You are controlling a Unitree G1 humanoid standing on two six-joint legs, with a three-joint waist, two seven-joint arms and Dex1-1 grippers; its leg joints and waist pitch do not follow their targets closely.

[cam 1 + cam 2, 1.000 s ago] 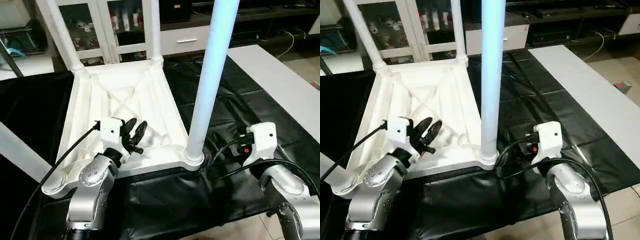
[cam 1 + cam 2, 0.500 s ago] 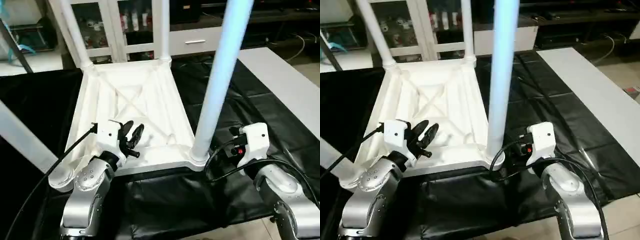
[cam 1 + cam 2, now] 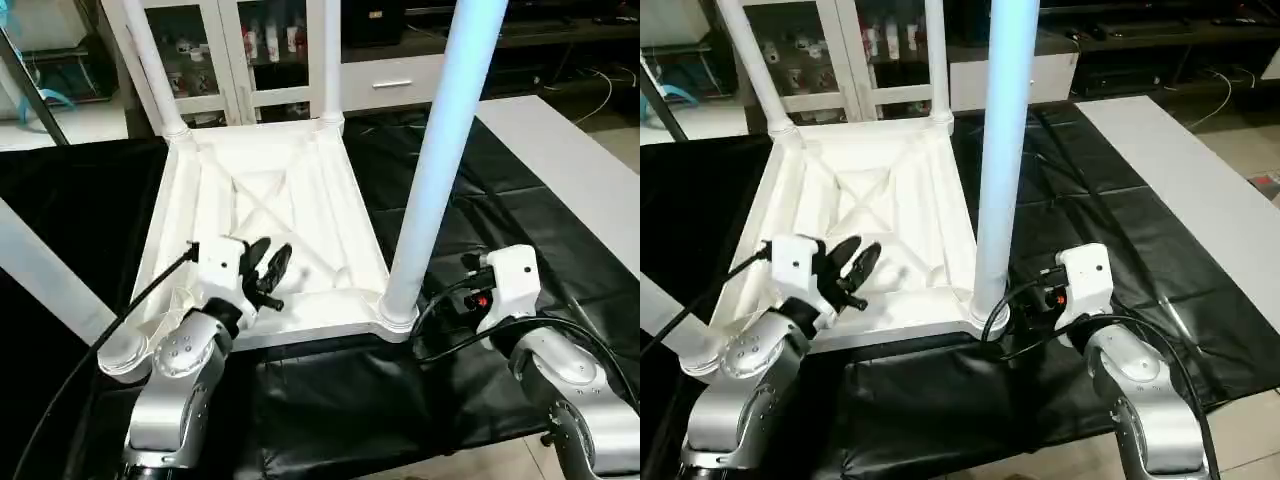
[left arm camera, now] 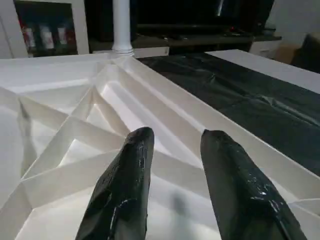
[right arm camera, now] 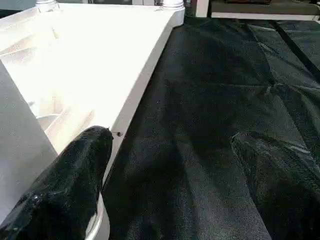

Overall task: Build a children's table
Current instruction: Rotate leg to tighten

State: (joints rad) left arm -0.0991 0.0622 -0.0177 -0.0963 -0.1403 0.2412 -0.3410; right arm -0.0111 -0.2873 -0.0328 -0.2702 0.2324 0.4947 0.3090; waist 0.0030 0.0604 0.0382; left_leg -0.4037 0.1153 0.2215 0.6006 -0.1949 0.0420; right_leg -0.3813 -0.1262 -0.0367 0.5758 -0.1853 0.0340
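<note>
The children's table lies upside down on the black-covered work table, its ribbed tabletop [image 3: 300,190] facing up. Legs stand in the far-left [image 3: 150,70], far-right [image 3: 330,60] and near-right [image 3: 440,150] sockets. A fourth leg [image 3: 40,280] runs from the near-left corner toward the picture's left edge. My left gripper [image 3: 268,262] hovers over the ribs near the front edge, open, with nothing between its fingers [image 4: 135,170]. My right gripper [image 5: 172,140] is open wide just right of the near-right leg's base [image 5: 20,165], low over the black cover, one finger [image 5: 70,185] beside that leg.
White cabinets with glass doors [image 3: 250,50] stand behind the work table. A white board [image 3: 570,170] lies along the right side of the black cover [image 3: 470,200]. Black cables [image 3: 450,320] loop near my right wrist. Bare floor [image 3: 600,110] shows at the far right.
The head view has shifted a little. Both grippers keep the same opening and hold nothing; the table stays put.
</note>
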